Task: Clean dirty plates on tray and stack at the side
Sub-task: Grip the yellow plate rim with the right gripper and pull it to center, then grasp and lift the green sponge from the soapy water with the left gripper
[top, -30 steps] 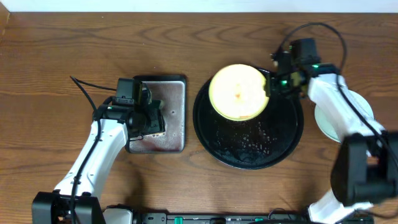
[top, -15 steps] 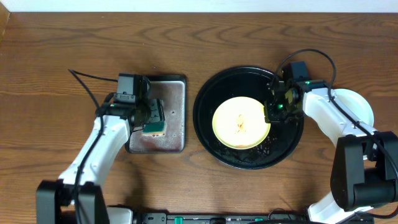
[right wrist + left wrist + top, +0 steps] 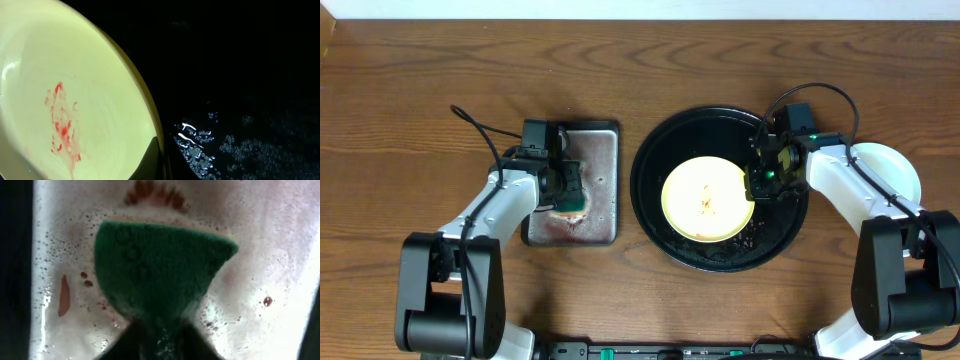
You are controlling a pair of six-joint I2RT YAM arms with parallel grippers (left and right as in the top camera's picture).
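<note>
A pale yellow plate (image 3: 708, 198) with a red sauce smear (image 3: 62, 125) lies flat inside the round black tray (image 3: 655, 160). My right gripper (image 3: 758, 182) is shut on the plate's right rim, and the right wrist view shows one dark finger (image 3: 150, 162) lying over the rim. My left gripper (image 3: 565, 190) is over the grey metal tray (image 3: 598, 150), shut on a green sponge (image 3: 160, 265). The sponge is pinched at its near end between the dark fingers and rests on the wet, foamy metal. A pale blue-green plate (image 3: 895, 165) lies on the table to the right, partly under the right arm.
Foam and water droplets (image 3: 200, 145) lie on the black tray's floor beside the yellow plate. The grey metal tray carries red sauce stains (image 3: 155, 192) and soapy water. Bare wooden table (image 3: 420, 80) surrounds both trays.
The right gripper has lowered the yellow plate from the tray's far edge to flat in its middle. The left gripper has closed on the green sponge.
</note>
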